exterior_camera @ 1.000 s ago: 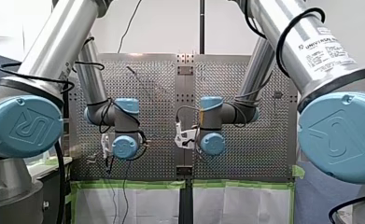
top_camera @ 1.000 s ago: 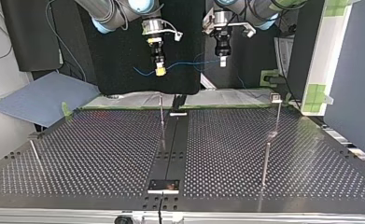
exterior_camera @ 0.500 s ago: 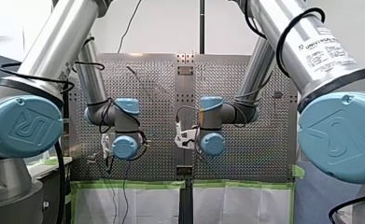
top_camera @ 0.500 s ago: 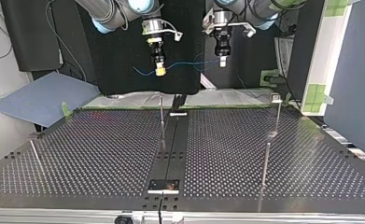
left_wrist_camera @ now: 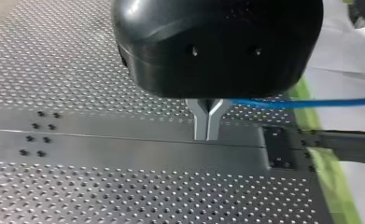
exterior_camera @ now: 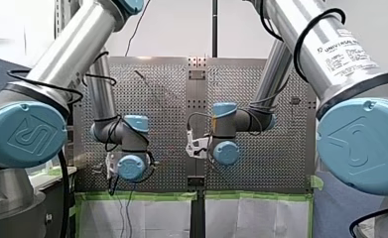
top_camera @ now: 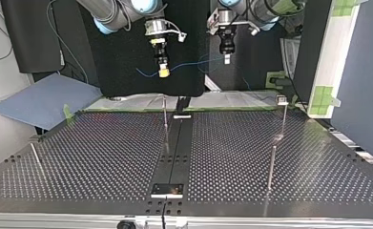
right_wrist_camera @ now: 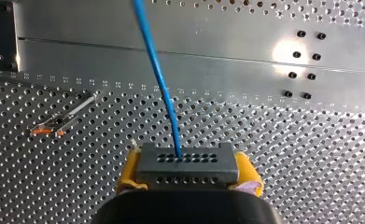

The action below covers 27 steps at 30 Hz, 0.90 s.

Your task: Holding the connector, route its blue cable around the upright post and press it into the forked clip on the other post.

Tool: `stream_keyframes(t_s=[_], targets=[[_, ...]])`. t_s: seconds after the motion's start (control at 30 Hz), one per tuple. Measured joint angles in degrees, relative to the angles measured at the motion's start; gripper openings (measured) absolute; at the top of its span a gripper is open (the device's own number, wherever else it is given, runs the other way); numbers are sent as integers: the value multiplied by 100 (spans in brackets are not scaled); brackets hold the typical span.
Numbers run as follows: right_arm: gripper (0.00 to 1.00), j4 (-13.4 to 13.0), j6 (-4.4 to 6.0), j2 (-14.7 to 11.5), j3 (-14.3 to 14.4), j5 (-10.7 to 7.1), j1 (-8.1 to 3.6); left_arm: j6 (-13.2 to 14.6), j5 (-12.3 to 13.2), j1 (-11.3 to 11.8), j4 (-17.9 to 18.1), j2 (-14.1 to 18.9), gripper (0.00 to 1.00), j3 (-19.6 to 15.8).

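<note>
In the right wrist view my right gripper [right_wrist_camera: 188, 170] has its yellow pads shut on a dark grey connector [right_wrist_camera: 208, 161]. A blue cable [right_wrist_camera: 157, 70] leaves the connector and runs ahead over the plate. In the top view this gripper [top_camera: 163, 72] hangs above the table's far edge, and the cable [top_camera: 189, 64] sags across to my left gripper [top_camera: 227, 59]. The left wrist view shows my left gripper [left_wrist_camera: 207, 135] with metal fingers shut on the blue cable [left_wrist_camera: 301, 102], which trails off to one side. A thin post [top_camera: 165, 112] stands near the far edge, and another with a small clip [top_camera: 282, 99] is at the top view's right.
Two more thin posts stand on the perforated table, one [top_camera: 271, 167] at the top view's right and one leaning [top_camera: 36, 157] at its left. A dark centre strip [top_camera: 177, 143] runs down the table. Green tape [left_wrist_camera: 329, 177] edges the plate.
My left arm has shifted: its wrist dropped slightly in the front view and its gripper rose a little in the top view. My right arm and the connector stayed still.
</note>
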Motion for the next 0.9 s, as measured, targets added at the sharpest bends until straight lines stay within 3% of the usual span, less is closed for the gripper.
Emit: stream_keyframes(t_s=[0.3,0.4,0.7,0.9], targets=[[0,2,2,1,-1,2,1,0,0,0,0,-65,0,0],[0,47,46,46,-46,47,46,0,0,0,0,-66,0,0],[0,466,464,465,-465,464,456,0,0,0,0,-68,0,0],[0,778,732,777,-777,772,553,0,0,0,0,-68,0,0]])
